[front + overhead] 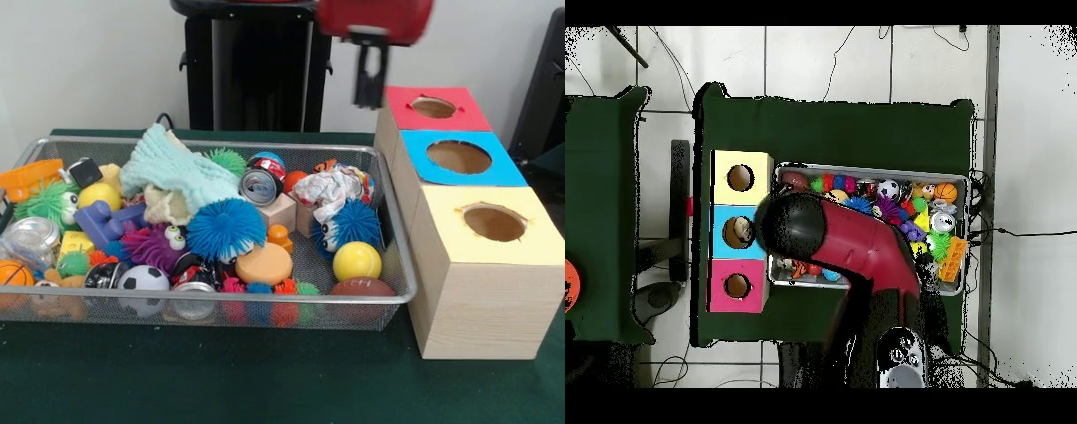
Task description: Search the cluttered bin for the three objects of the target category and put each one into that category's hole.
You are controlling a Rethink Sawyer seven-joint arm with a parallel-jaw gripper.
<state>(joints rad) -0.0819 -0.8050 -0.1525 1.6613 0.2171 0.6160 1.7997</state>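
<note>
Red arm (865, 250) raised, gripper (371, 84) pointing down.

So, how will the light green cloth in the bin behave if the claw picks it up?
The light green cloth lies crumpled and draped over toys in the wire mesh bin, so it is probably floppy and would hang down. It looks light for its size. Its folds touch neighbouring toys, so it may drag some along.
</note>
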